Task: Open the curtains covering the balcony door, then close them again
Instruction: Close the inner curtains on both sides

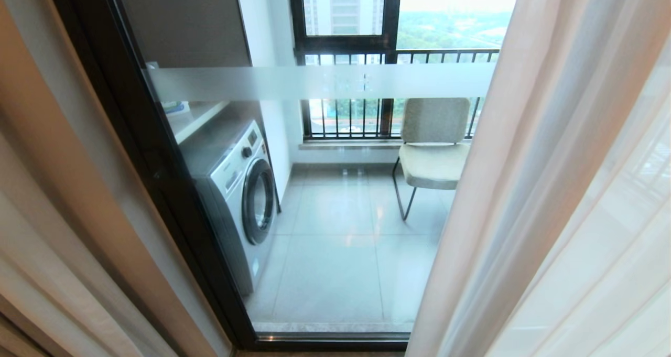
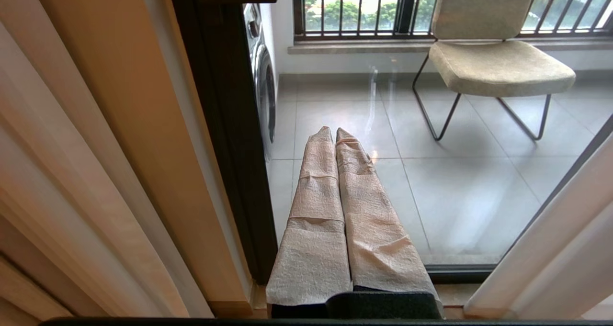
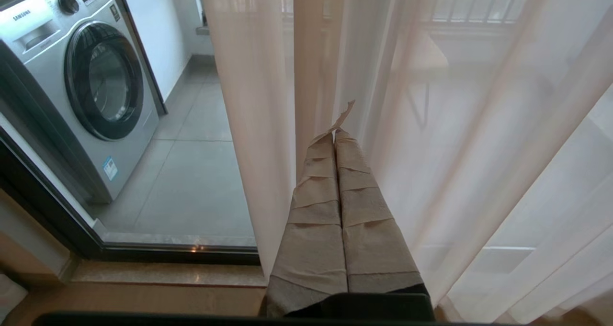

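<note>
- Three views, you go head view first: the curtains [image 1: 550, 189] hang parted, sheer white panel on the right, heavy beige panel [image 1: 63, 199] on the left, so the balcony door [image 1: 325, 199] glass with its frosted band [image 1: 320, 82] is uncovered in the middle. Washing machine [image 1: 238, 189] and chair [image 1: 432, 147] show through it. No arm in this view.
- Left wrist view: left hand [image 2: 333, 133] clenched, wrapped fingers pressed together, grasping nothing; it points at the glass, beside the beige panel and the black door frame [image 2: 225, 139], touching neither as far as you can see.
- Right wrist view: right hand [image 3: 335, 134] also clenched and empty, tips right at the sheer folds [image 3: 268, 125]; contact or just in front, you cannot tell.
- Progress, your call: the opening half looks done or nearly so. The closing half is left: both panels must be drawn back over the glass.
</note>
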### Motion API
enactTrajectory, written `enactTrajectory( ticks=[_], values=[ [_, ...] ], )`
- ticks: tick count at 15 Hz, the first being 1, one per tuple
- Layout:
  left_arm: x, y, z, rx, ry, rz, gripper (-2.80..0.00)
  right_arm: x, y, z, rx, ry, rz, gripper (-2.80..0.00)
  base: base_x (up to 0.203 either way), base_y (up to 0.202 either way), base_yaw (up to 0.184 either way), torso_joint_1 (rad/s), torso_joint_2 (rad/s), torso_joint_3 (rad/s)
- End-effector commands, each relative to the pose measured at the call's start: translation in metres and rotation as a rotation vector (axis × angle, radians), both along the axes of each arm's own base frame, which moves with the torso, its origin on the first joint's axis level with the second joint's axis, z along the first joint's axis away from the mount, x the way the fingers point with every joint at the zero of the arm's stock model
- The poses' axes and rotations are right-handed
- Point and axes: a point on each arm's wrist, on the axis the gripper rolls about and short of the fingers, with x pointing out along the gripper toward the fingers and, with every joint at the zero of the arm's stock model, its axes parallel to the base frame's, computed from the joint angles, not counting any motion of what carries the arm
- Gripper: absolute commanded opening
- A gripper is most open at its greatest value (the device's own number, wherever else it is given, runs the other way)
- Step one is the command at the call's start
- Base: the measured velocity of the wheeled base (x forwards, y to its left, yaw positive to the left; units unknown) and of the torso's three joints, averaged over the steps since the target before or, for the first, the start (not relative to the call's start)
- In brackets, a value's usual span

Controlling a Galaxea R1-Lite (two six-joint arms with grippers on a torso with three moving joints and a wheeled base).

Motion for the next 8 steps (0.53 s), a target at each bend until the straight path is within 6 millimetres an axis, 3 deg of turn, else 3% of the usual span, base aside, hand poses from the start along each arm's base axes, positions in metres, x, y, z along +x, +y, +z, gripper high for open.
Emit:
enactTrajectory(
  ticks=[1,8],
  values=[
    [0.0000,0.0000,-0.0001,0.000,0.000,0.000,-2.80,0.0000,0.0000,0.0003,0.007,-0.002,0.000,-2.80,0.000,0.000,0.000,0.000,0.00,0.000],
    [-0.0001,0.0000,0.0003,0.000,-0.002,0.000,-2.80,0.0001,0.0000,0.0003,0.007,-0.001,0.001,-2.80,0.000,0.000,0.000,0.000,0.00,0.000]
  ],
)
